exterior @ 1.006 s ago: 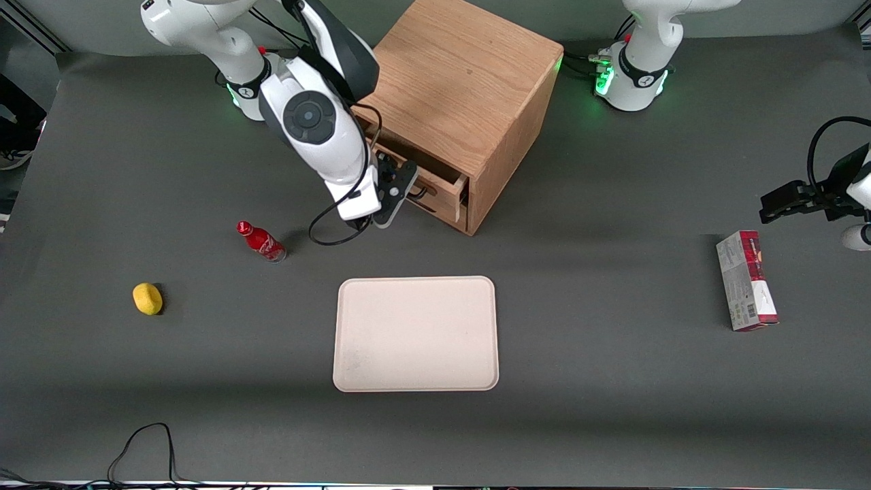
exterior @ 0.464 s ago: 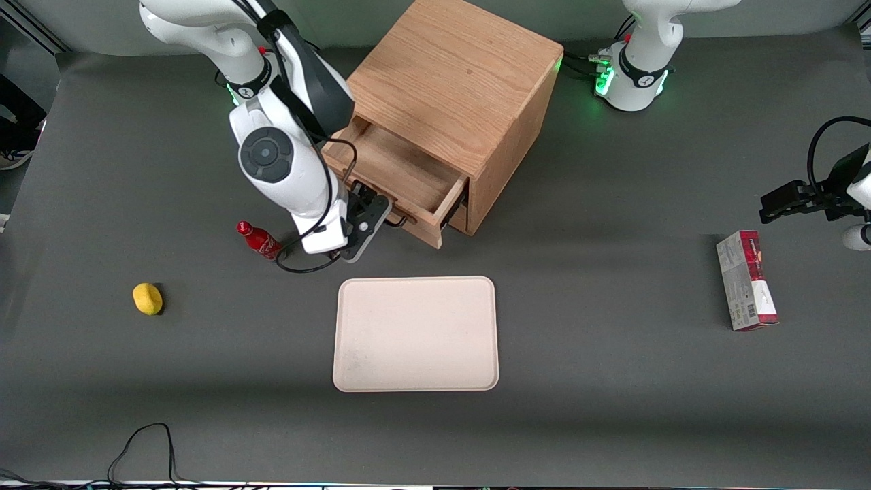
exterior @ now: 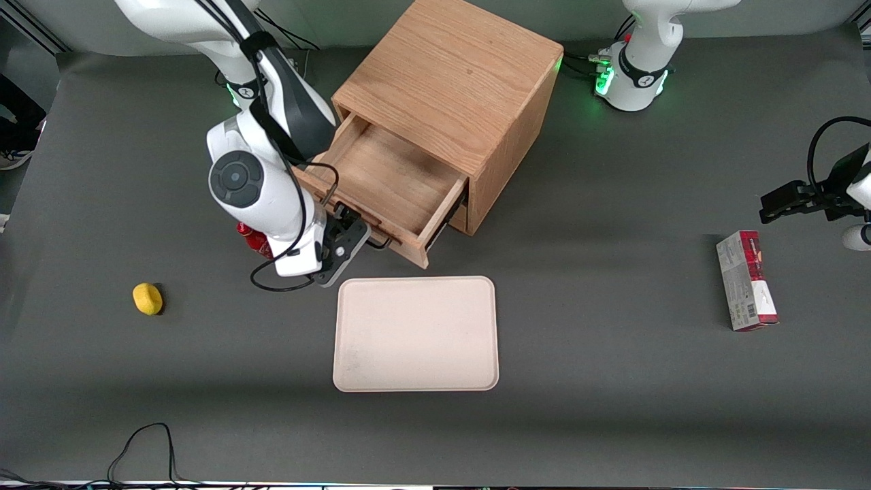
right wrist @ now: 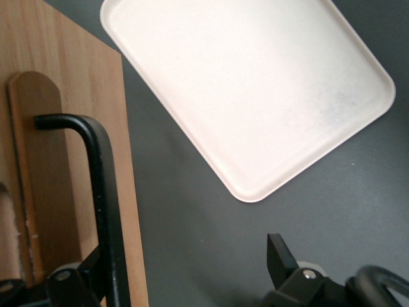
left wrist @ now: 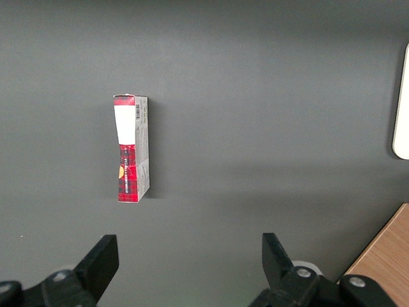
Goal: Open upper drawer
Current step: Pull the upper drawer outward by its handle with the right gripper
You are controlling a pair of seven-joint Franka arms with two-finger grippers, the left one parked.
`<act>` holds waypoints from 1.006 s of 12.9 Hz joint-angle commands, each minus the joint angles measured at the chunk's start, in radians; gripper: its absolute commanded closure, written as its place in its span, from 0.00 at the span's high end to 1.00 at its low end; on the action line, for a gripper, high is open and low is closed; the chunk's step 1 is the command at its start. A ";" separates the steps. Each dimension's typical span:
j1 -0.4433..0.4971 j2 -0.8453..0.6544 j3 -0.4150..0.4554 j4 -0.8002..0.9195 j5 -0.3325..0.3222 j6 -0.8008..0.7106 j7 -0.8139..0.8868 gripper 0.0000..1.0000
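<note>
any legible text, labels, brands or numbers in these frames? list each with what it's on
None can be read.
Red and grey carton: print and a barcode, too small to read.
Red bottle: mostly hidden by the arm, label unreadable.
Light-oak upper drawer, pulled open: no marking.
Beige tray: blank.
Claw at the drawer's black bar handle: no marking.

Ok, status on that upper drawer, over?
Gripper at the black handle, fingers open. Upper drawer pulled well out, looks empty. Tray close in front.

Light-oak upper drawer with black handle; black end effector; cream tray; yellow ball.
</note>
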 commanded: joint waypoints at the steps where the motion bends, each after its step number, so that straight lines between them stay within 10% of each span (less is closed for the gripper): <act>1: -0.042 0.041 0.001 0.060 -0.019 -0.010 -0.010 1.00; 13: -0.096 0.094 0.003 0.181 -0.041 -0.058 0.000 1.00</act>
